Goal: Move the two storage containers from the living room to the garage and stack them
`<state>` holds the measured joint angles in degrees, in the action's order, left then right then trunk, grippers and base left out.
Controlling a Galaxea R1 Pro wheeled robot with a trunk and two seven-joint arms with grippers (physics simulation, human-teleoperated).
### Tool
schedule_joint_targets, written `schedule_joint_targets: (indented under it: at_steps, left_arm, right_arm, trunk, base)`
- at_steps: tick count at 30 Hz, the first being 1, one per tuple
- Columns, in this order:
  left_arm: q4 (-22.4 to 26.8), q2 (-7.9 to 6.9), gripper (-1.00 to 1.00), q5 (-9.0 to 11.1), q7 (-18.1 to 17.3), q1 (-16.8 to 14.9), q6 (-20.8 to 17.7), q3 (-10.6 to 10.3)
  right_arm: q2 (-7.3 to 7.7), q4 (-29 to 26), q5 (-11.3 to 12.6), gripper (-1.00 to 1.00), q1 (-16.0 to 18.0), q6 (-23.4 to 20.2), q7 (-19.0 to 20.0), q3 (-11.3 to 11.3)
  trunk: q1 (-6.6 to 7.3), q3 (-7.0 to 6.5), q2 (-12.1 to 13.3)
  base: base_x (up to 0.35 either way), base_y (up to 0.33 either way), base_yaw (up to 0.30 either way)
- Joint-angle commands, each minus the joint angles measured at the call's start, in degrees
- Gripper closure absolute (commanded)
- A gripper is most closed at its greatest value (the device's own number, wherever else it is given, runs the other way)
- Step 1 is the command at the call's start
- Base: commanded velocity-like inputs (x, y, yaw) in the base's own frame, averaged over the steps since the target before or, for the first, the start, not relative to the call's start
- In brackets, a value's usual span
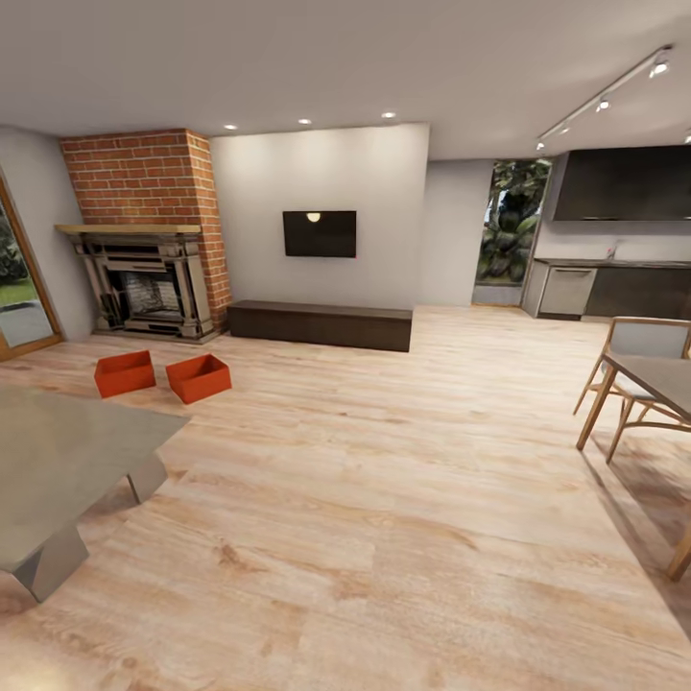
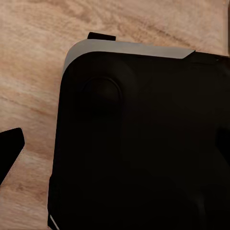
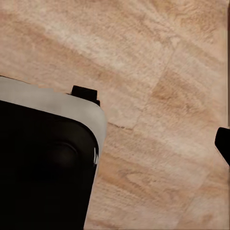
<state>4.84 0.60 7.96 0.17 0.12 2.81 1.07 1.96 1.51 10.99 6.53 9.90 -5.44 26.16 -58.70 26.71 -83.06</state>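
Two red-orange storage containers, one [image 1: 125, 372] and the other [image 1: 199, 377], sit side by side on the living room's light wood-plank floor, a small gap between them. They lie left of centre in the head view, in front of the brick fireplace [image 1: 144, 283], well away from me. In the left wrist view my left gripper [image 2: 115, 148] hangs over my black base, one dark fingertip [image 2: 10, 152] at the frame's edge. My right gripper [image 3: 115, 143] hangs over the planks, one fingertip [image 3: 223, 143] showing. Both look open and hold nothing.
A grey low table [image 1: 58, 461] stands close at the left, between me and the containers. A dark bench [image 1: 321, 324] runs along the back wall under a TV. A dining table [image 1: 662, 374] and chair [image 1: 638, 345] stand at the right. Wide open floor lies ahead.
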Motion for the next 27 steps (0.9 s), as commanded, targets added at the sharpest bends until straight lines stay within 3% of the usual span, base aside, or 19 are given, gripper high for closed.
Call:
schedule_joint_targets:
  at_steps: [1, 27]
  left_arm:
    - [0.05, 0.01, -1.00, 0.40, 0.03, 0.00, 0.09, 0.07]
    - [0.02, 0.10, -1.00, 0.47, 0.02, 0.01, -0.04, 0.07]
  right_arm:
    - [0.04, 0.16, 0.51, -1.00, 0.06, 0.46, -0.01, 0.42]
    - [-0.43, 0.16, 0.66, -1.00, 0.06, 0.23, -0.54, 0.46]
  trunk:
    - [-0.03, 0.05, -0.02]
    - [-0.03, 0.05, -0.02]
  base:
    - [0.323, 0.000, 0.000]
    - [0.323, 0.000, 0.000]
